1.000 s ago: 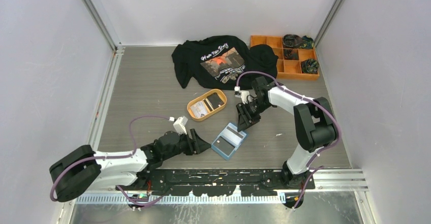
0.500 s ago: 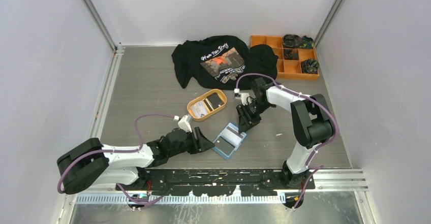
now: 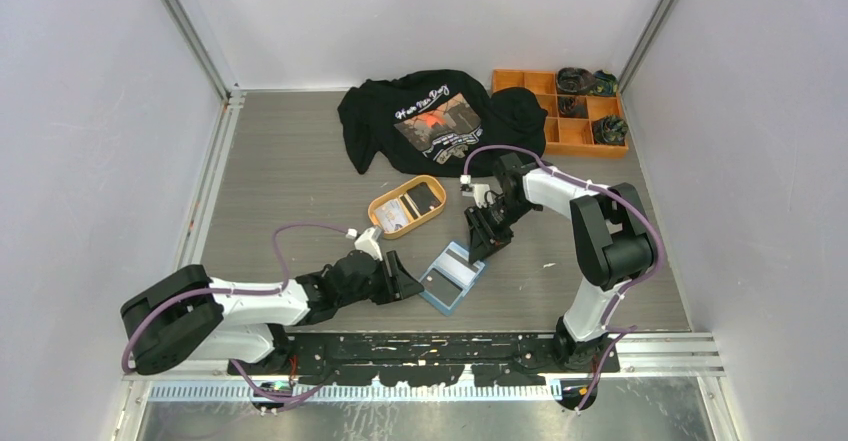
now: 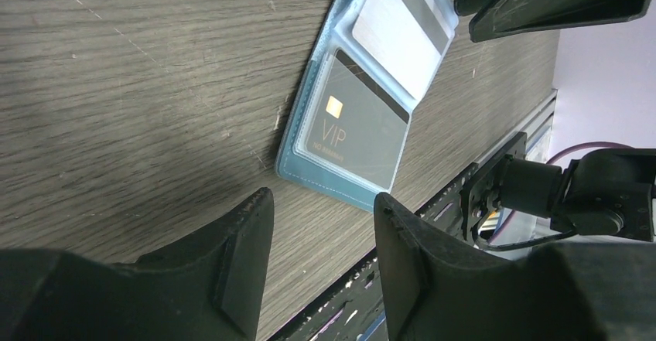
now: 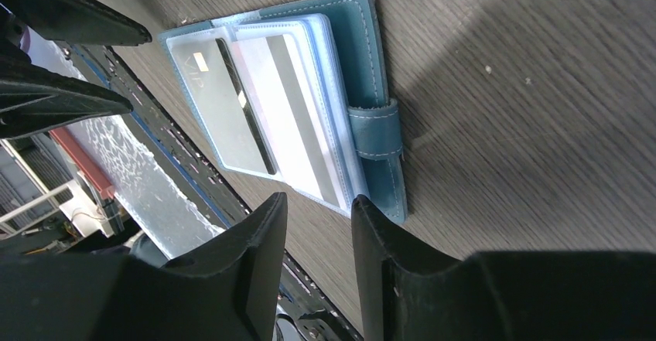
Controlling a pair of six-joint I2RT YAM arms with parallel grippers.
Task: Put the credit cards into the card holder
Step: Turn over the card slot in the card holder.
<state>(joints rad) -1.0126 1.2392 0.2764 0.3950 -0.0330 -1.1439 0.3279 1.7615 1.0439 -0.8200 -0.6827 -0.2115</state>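
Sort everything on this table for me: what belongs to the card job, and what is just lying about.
Belongs to the job: card holder, lying open; dark VIP card and light striped card in its pockets; white card and black card in the orange oval tray.

Just lying about: black T-shirt; orange compartment box holding dark bundles.

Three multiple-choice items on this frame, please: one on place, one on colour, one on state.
1. Where is the holder? A in the tray; B between left pincer and right pincer; C on the shirt.
2. What colour is the VIP card? A orange; B white; C dark.
3. The holder is: A open; B snapped shut; C held aloft.
Key: B, the top view shows it flanked by both; C, the left wrist view shows it dark grey; A, its inside faces up in both wrist views.
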